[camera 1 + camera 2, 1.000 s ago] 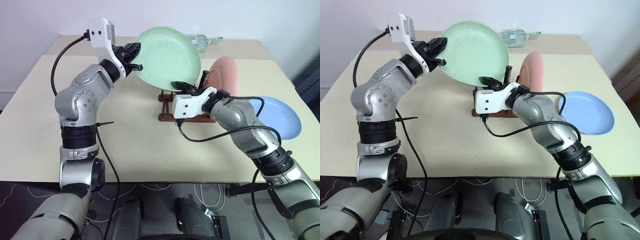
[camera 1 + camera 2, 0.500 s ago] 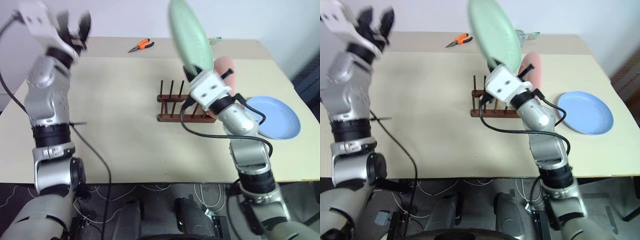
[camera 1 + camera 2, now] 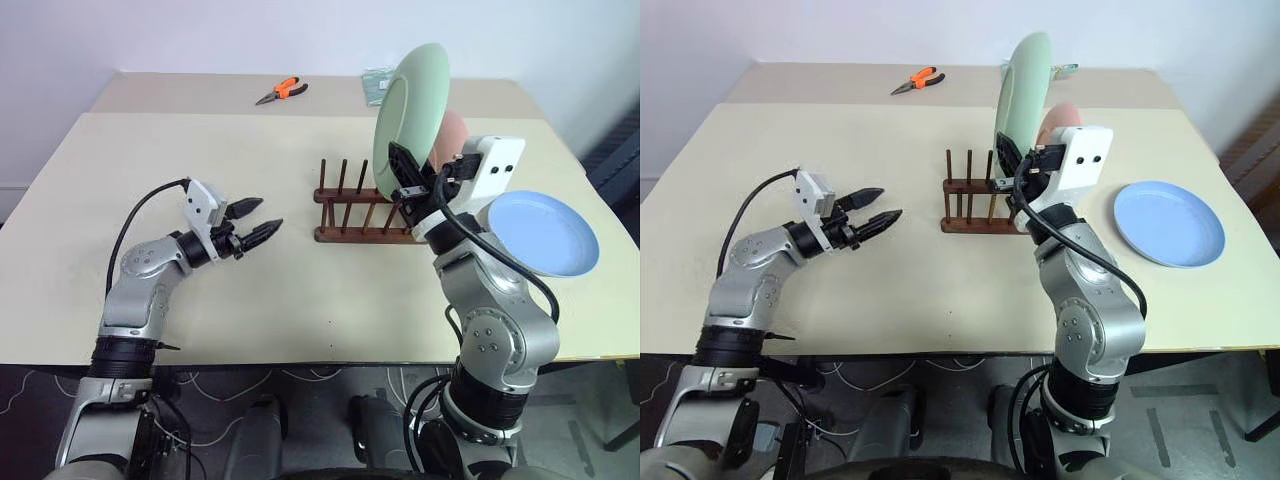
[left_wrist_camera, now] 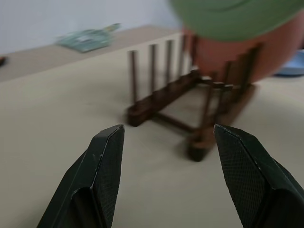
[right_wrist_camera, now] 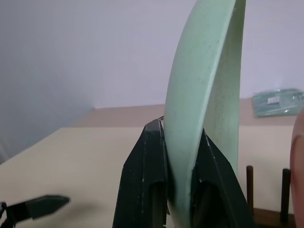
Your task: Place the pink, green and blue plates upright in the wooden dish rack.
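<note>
Green plate (image 3: 410, 110) above rack (image 3: 362, 215), pliers (image 3: 280, 91) behind

pink plate (image 3: 452, 135) mostly behind green plate (image 3: 410, 115)

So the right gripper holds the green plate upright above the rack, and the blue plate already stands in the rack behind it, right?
Not quite: the plate standing in the rack is the pink plate. The blue plate lies flat on the table, as the left eye view shows. The right gripper does hold the green plate upright.
</note>
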{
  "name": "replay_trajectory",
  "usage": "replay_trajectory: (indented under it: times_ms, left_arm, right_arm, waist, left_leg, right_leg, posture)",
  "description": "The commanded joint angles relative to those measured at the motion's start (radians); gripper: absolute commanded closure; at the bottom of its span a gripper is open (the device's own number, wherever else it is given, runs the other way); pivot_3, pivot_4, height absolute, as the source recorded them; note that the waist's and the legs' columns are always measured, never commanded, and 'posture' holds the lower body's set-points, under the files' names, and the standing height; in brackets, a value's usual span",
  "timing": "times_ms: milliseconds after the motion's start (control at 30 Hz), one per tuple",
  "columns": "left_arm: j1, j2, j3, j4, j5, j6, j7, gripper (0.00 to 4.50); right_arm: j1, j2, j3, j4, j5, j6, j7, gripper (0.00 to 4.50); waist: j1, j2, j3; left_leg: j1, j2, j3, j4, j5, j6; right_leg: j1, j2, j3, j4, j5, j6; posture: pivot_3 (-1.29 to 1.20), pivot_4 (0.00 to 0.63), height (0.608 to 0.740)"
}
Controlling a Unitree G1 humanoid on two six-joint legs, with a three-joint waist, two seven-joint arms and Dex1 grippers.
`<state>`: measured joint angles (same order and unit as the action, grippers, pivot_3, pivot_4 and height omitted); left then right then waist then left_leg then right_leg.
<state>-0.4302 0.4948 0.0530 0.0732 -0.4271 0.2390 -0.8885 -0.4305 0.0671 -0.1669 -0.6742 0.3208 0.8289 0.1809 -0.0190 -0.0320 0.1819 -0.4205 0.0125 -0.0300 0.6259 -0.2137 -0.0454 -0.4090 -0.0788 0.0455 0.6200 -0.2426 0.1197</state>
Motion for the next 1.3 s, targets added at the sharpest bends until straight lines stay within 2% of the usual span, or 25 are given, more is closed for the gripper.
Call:
replay_trajectory:
  times_ms: [33,533,567,700,933,1033,1100,1200,1267,1300]
  left_arm:
    - [0.016,0.018,-0.005,-0.083,-0.027,0.044,-0.025,1.44]
    - [0.049,0.007,-0.042,-0.207,-0.054,0.149,-0.043,1.44]
    - [0.05,0.005,-0.043,-0.208,-0.054,0.15,-0.041,1.38]
    - [0.054,0.004,-0.042,-0.209,-0.052,0.154,-0.039,1.38]
    - [0.043,0.005,-0.041,-0.181,-0.043,0.142,-0.046,1.38]
    - [0.036,0.005,-0.039,-0.169,-0.034,0.127,-0.046,1.38]
    - [0.031,0.006,-0.037,-0.16,-0.031,0.12,-0.047,1.38]
    - [0.026,0.007,-0.039,-0.16,-0.028,0.12,-0.05,1.38]
    - [0.021,0.005,-0.04,-0.159,-0.027,0.121,-0.05,1.38]
    - [0.018,0.004,-0.042,-0.155,-0.024,0.119,-0.052,1.38]
  right_arm:
    - [-0.004,-0.025,-0.014,-0.032,0.058,0.005,-0.004,4.5]
    - [-0.027,-0.145,-0.009,0.097,0.089,0.063,-0.055,4.5]
    - [-0.033,-0.163,0.002,0.101,0.077,0.054,-0.053,3.61]
    - [-0.058,-0.227,0.032,0.107,0.04,0.013,-0.045,1.78]
    - [-0.117,-0.366,0.045,0.074,0.032,-0.058,0.042,1.78]
    - [-0.158,-0.438,-0.013,0.039,0.067,-0.079,0.09,1.78]
    - [-0.183,-0.485,-0.095,0.047,0.109,-0.078,0.108,1.78]
    - [-0.178,-0.596,-0.254,0.098,0.115,-0.079,0.118,0.92]
    - [-0.111,-0.673,-0.335,0.136,0.089,-0.097,0.139,0.05]
    - [-0.059,-0.711,-0.363,0.153,0.07,-0.109,0.158,0.05]
  waist:
    - [0.0,0.0,0.0]
    - [0.001,0.0,0.0]
    - [0.001,0.0,0.0]
    - [0.001,0.001,0.0]
    - [0.001,0.001,0.0]
    - [0.003,0.001,0.001]
    - [0.004,0.001,0.001]
    - [0.011,0.001,0.001]
    - [0.012,0.001,0.0]
    - [0.014,0.0,0.0]
  left_leg:
    - [0.0,0.0,0.0,0.0,0.0,0.0]
    - [0.0,0.0,0.0,0.0,0.0,0.0]
    - [0.0,0.0,0.0,0.0,0.0,0.0]
    - [0.0,0.0,0.0,0.0,0.0,0.0]
    - [0.0,0.0,0.0,0.0,0.0,0.0]
    - [-0.001,0.0,0.0,0.0,0.0,0.0]
    - [-0.001,0.0,0.0,0.001,0.0,0.0]
    - [-0.002,0.0,0.0,0.001,0.0,0.001]
    - [-0.003,0.0,0.0,0.002,0.0,0.001]
    - [-0.003,0.0,0.0,0.002,-0.001,0.001]
  right_leg:
    - [0.0,0.0,0.0,0.0,0.0,0.0]
    - [0.0,0.0,0.0,-0.001,0.0,0.0]
    - [0.0,0.0,0.0,-0.001,0.0,0.0]
    - [0.0,0.0,0.0,-0.001,0.0,-0.001]
    - [0.0,0.001,0.0,-0.002,0.0,-0.001]
    - [0.0,0.001,0.0,-0.002,-0.001,-0.001]
    - [0.0,0.001,0.0,-0.002,-0.001,-0.001]
    - [0.001,0.001,0.0,-0.004,-0.001,-0.001]
    - [0.001,0.0,0.0,-0.006,-0.001,-0.001]
    - [0.001,0.0,0.0,-0.006,-0.001,-0.001]
  posture:
    - [0.0,0.15,0.732]
    - [0.0,0.15,0.732]
    - [0.0,0.15,0.732]
    - [0.0,0.15,0.732]
    - [0.0,0.15,0.732]
    - [0.0,0.15,0.732]
    - [0.0,0.15,0.732]
    - [0.0,0.15,0.732]
    - [0.0,0.15,0.732]
    - [0.0,0.15,0.732]
